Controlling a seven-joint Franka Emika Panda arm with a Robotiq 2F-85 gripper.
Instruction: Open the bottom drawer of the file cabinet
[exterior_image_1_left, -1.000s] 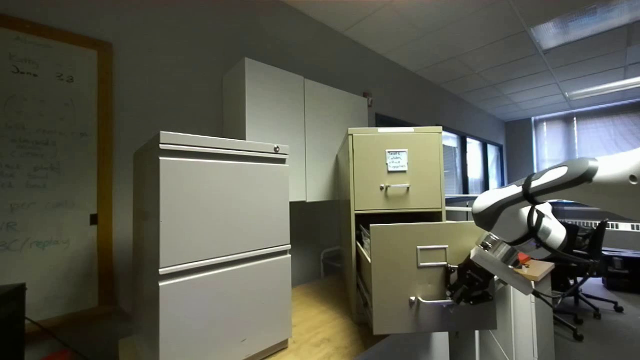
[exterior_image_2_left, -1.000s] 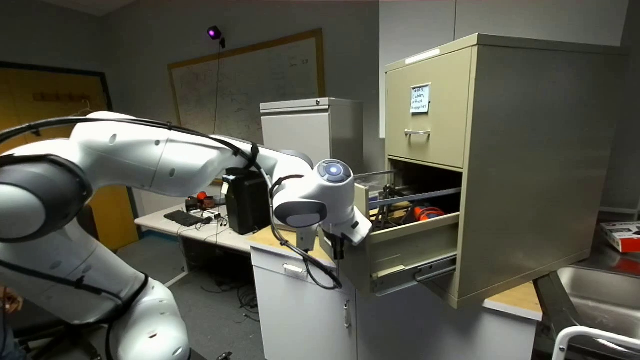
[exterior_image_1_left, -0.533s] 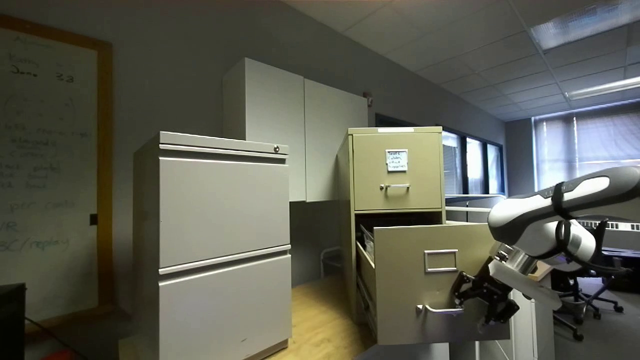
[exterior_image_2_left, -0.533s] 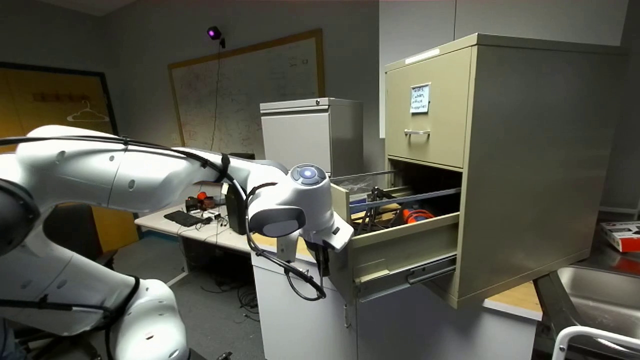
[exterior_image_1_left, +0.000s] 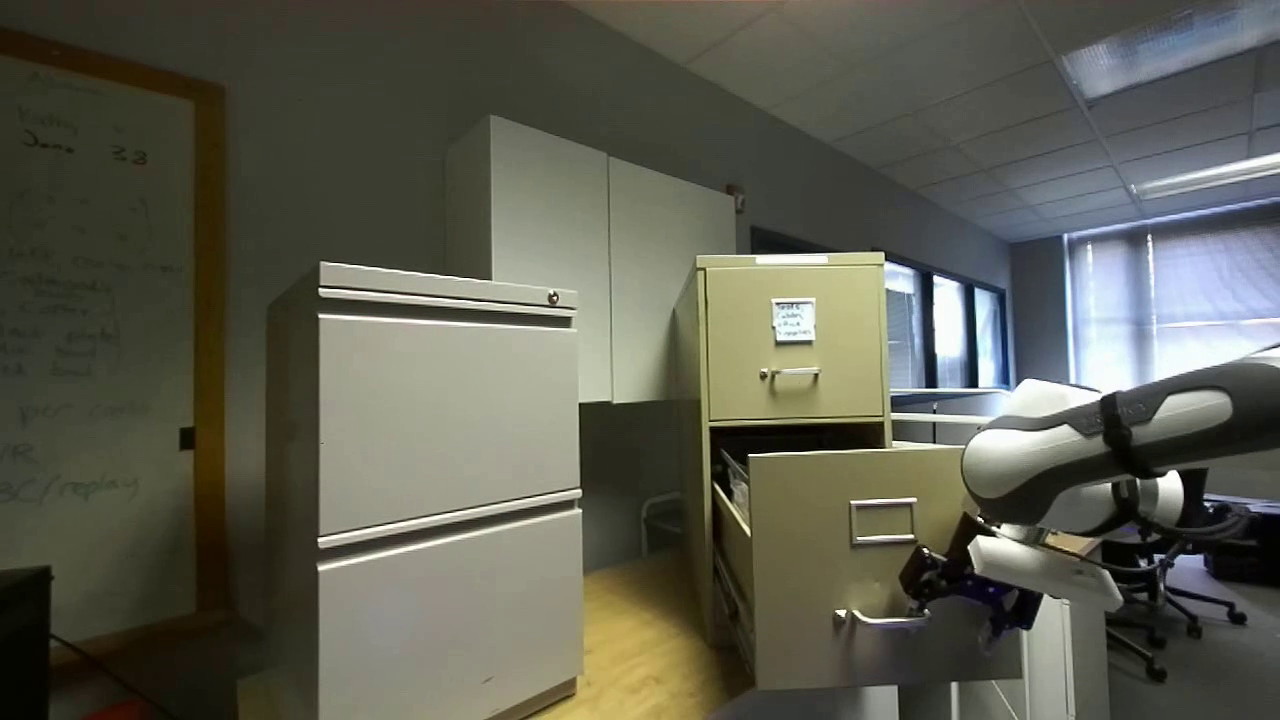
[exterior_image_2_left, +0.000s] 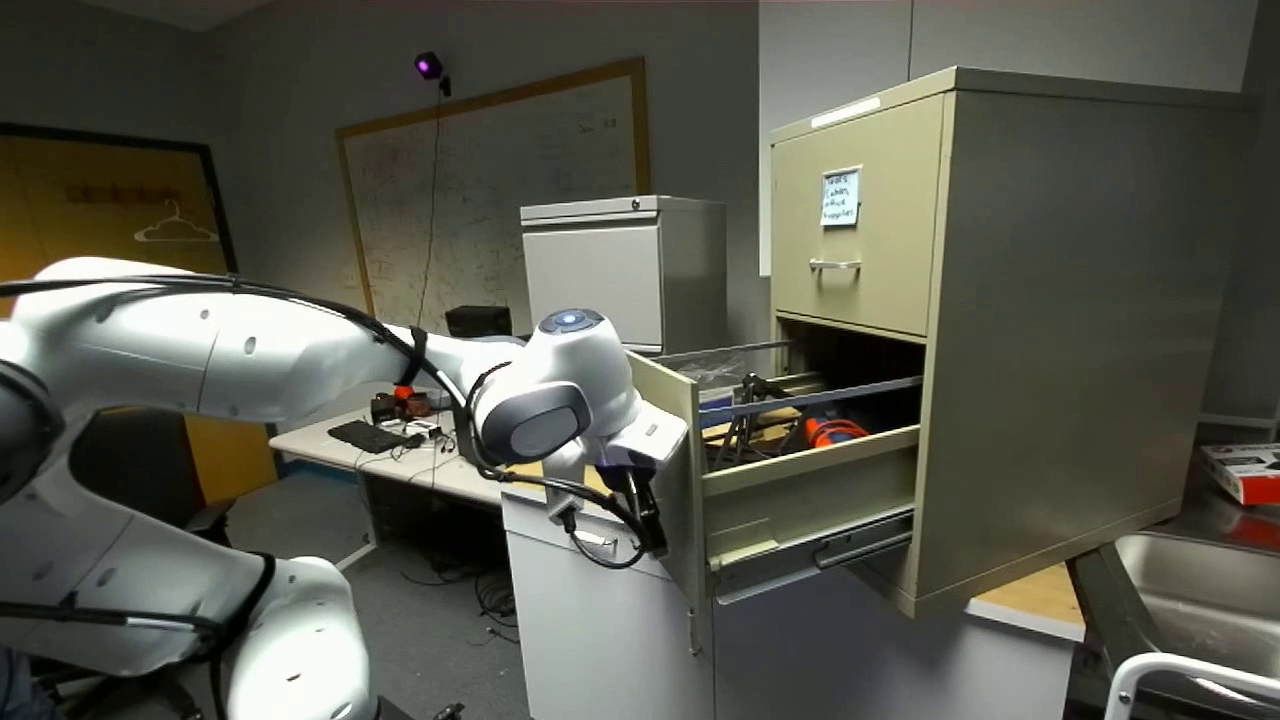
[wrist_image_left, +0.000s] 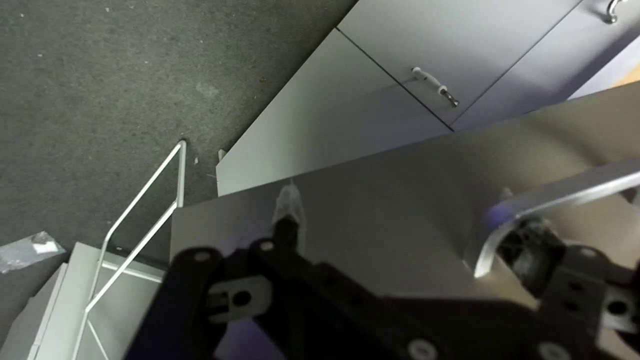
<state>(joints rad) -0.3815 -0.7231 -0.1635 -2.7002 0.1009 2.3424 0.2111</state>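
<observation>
Gripper (wrist_image_left: 406, 227) spread wide, nothing clamped; one finger (wrist_image_left: 530, 252) at the end of the handle (exterior_image_1_left: 885, 622), near bottom edge of drawer (exterior_image_1_left: 870, 570): likely placed to hook, not pinch. Drawer's well out.

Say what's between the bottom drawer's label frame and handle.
Mostly bare metal of the bottom drawer in an exterior view; one gripper finger juts in by one end of the handle.

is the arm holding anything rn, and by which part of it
Nothing is held: in the wrist view the jaws stand apart. One finger is by the end of the silver handle on the bottom drawer; whether they touch cannot be told.
</observation>
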